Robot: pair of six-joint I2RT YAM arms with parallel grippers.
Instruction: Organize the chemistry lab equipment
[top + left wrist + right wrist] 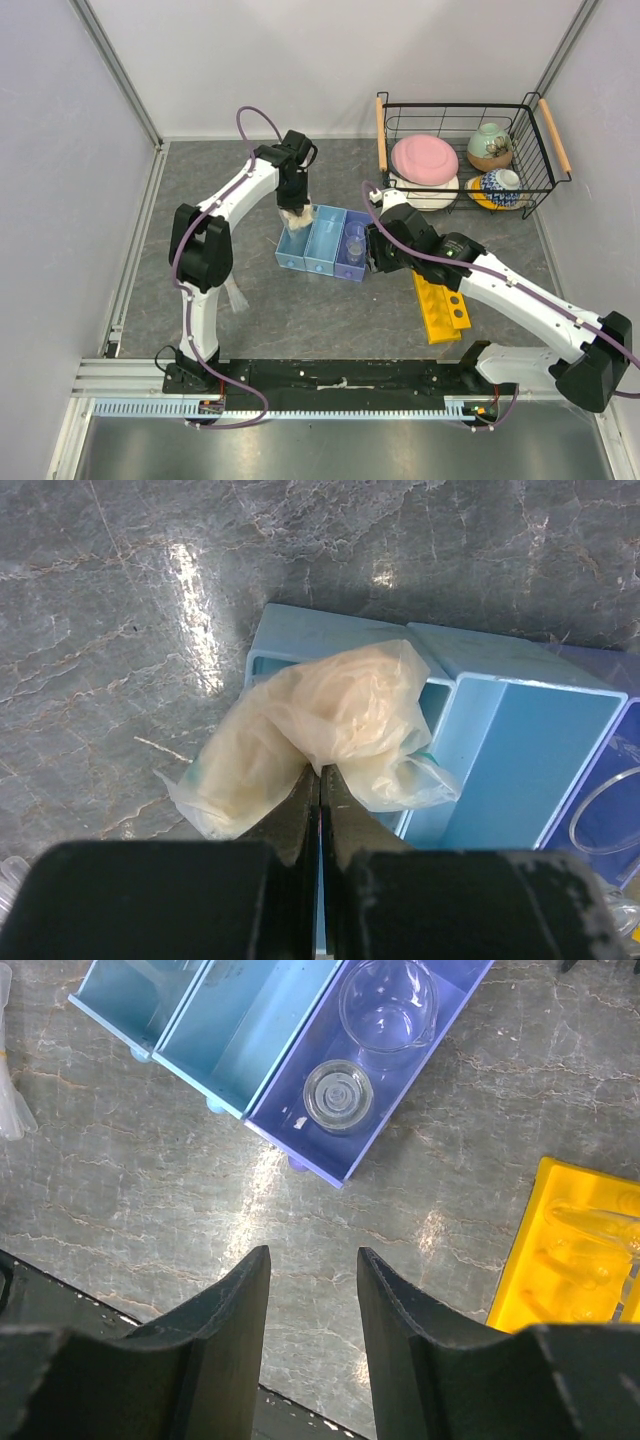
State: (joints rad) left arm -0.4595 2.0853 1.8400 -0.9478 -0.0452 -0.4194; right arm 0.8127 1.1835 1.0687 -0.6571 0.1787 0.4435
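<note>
My left gripper (320, 772) is shut on the cream lump (320, 705), a crumpled cream film. It hangs over the left compartment of the blue tray (520, 730). From above, the cream lump (296, 214) sits at the tray's (325, 242) far left corner. The right compartment holds a small clear beaker (385, 1000) and another clear vessel. My right gripper (312, 1255) stands open over bare table near the tray, with nothing between its fingers. The yellow rack (440, 310) lies to its right and carries a clear test tube (600, 1222). Loose test tubes (236, 297) lie beside the left arm.
A black wire basket (465, 150) with wooden handles stands at the back right. It holds a pink plate (424, 158) and ceramic bowls (490, 146). Walls close the table on three sides, and a metal rail (130, 270) runs along the left.
</note>
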